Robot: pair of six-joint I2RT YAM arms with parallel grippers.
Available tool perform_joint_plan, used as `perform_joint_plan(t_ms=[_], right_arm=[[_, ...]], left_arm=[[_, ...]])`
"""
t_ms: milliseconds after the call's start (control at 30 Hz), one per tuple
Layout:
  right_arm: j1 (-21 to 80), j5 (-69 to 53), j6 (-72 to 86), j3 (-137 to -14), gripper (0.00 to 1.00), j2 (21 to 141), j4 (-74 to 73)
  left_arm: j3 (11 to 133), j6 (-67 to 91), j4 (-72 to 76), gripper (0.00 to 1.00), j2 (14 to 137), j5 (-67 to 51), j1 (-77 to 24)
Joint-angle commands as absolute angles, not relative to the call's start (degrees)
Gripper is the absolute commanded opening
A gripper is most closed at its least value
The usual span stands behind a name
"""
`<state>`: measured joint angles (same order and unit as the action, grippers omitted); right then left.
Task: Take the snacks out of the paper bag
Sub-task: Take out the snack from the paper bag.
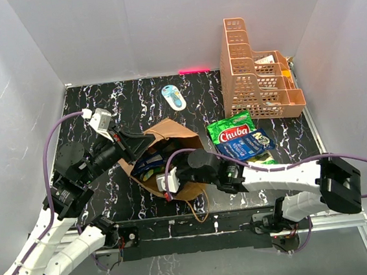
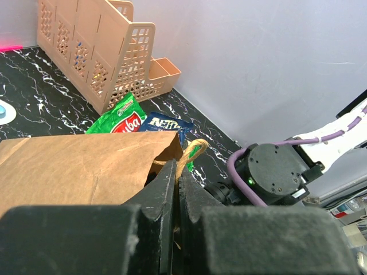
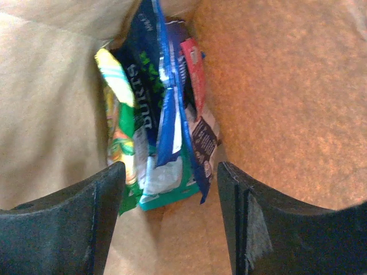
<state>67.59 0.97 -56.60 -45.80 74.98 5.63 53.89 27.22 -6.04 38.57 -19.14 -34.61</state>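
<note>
Right claw [image 3: 170, 172] spread wide inside the paper bag [image 3: 275, 91], snacks [image 3: 163, 120] standing between its fingers, ungripped; my left claw [image 2: 176, 175] is pinched tight on the bag's handle.

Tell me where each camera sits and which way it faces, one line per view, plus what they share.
Top external: above and behind the bases, looking down on the table; left arm and right arm show.
Left wrist: looks over the paper bag toward the basket; left gripper shut on the bag's handle.
Right wrist: inside the bag, facing the packets; right gripper open.
Shared: the paper bag in all three; the basket and Chuba bag in the first two.
</note>
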Motion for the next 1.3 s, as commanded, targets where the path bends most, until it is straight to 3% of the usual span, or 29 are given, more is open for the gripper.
perform_joint_plan(t_ms=[0, 100, 333, 567, 767, 967, 1067, 1267], right_arm=[[64.6, -4.1, -56.5, -46.1, 0.65, 76.7, 18.3], [62.9, -8.3, -54.1, -46.6, 0.59, 79.2, 20.9], [62.8, -11.1, -53.6, -46.4, 0.58, 83.1, 24.4], [62.5, 2.6, -52.7, -45.4, 0.51, 86.8, 36.2], [61.4, -5.4, -51.8, -47.1, 0.31, 88.2, 32.7], [61.4, -8.9, -51.4, -49.7, 0.39, 93.6, 33.2], [61.4, -4.1, -51.1, -52.5, 0.40, 96.9, 34.3], [61.4, -1.4, -48.5, -54.4, 0.17, 95.6, 35.3]], left_arm=[[55.8, 27.0, -4.4, 0.00, 37.9, -20.5, -34.6], [55.6, 27.2, -4.2, 0.00, 37.8, -20.3, -34.5], [55.9, 27.3, -4.2, 0.00, 37.9, -20.3, -34.6], [55.7, 27.3, -4.9, 0.00, 37.6, -19.9, -34.6], [55.6, 27.1, -5.7, 0.00, 37.2, -19.2, -34.5], [55.4, 27.4, -5.6, 0.00, 37.3, -19.3, -34.5], [55.4, 27.5, -5.6, 0.00, 37.3, -19.2, -34.5], [55.3, 27.5, -6.5, 0.00, 36.8, -17.0, -34.6]])
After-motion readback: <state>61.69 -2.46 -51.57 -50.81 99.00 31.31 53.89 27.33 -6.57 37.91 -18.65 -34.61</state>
